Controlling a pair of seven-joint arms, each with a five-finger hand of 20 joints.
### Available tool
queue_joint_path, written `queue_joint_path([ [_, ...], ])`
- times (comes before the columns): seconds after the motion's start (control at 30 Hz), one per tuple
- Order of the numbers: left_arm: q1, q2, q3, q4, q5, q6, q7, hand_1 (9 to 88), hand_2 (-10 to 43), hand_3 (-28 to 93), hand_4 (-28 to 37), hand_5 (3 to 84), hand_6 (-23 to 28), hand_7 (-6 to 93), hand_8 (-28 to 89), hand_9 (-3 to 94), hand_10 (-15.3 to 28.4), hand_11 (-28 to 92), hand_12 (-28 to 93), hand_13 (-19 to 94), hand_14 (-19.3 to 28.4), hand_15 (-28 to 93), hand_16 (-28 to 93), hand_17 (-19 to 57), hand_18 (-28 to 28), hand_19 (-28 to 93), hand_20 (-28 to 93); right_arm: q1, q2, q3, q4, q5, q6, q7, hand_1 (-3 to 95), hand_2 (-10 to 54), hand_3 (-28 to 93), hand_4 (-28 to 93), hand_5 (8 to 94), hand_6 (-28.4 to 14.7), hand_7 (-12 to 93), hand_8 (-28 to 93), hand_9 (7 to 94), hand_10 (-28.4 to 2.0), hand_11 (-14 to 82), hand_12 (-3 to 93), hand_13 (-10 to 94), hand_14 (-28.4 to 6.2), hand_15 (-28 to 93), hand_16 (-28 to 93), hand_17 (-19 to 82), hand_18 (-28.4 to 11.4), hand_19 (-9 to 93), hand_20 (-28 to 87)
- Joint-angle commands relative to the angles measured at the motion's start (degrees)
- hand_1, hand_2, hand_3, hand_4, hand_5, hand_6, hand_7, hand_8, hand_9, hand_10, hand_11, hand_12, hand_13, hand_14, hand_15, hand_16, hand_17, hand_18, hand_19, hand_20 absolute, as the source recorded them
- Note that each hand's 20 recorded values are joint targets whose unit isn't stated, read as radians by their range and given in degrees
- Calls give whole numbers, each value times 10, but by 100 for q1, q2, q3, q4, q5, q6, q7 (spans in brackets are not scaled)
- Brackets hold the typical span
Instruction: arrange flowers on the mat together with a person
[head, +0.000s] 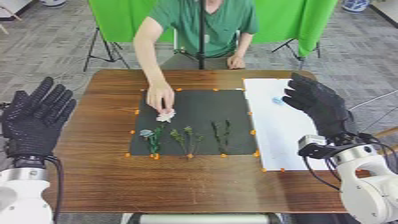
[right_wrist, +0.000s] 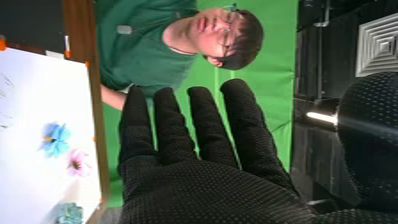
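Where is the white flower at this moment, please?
In the head view, the white flower is toward the left side of the dark mat, at the fingers of the person's hand, just beyond the blue flower.

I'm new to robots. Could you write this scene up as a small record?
robot's left hand: open, by the table's left edge
robot's right hand: open, by the white sheet
person's hand: at a white flower
dark mat: three bunches of greenery in a row
white sheet: includes a pink flower
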Motion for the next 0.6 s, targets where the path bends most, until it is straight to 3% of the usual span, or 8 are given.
queue_joint_path([
  [0.03,127,-70,44,-7,-79,-1,64,238,148,714,-283,435,71,85,-84,332,141,146,72,223,120,211,-66,-43,122,286,104,-26,14,55,-37,-112,70,-21,169,31,724,-216,376,-49,86,-70,341,-141,26,153,263,-146,42,243,78,-164,331,104],
  [0.3,94,-33,61,3,-153,21,71,236,149,712,-283,434,72,85,-84,333,141,147,73,224,124,212,-64,-42,123,285,104,-190,387,394,-151,-2259,750,462,175,26,729,-215,377,-50,89,-70,339,-155,25,153,263,-145,40,241,84,-154,313,96],
  [0.43,53,-7,83,28,-182,6,66,234,150,714,-283,436,72,86,-84,333,140,148,74,225,124,212,-64,-41,123,284,104,-500,567,700,-279,-4692,855,1282,186,21,731,-216,376,-50,91,-71,334,-162,24,154,259,-145,38,241,86,-151,306,96],
  [0.53,85,-20,49,21,-151,-24,64,233,150,715,-283,435,72,85,-84,334,141,148,74,227,124,213,-64,-41,123,284,105,-494,888,462,-39,-6409,1264,1913,198,12,738,-214,376,-47,98,-70,330,-164,23,155,255,-144,37,241,88,-150,307,97],
  [0.6,89,-22,27,19,-170,14,102,232,150,717,-283,435,71,85,-85,334,141,148,74,228,124,214,-64,-41,122,283,105,-382,1077,350,87,-7023,1090,2448,219,-8,751,-212,387,-42,118,-80,334,-163,24,157,267,-140,44,243,104,-146,311,98],
])
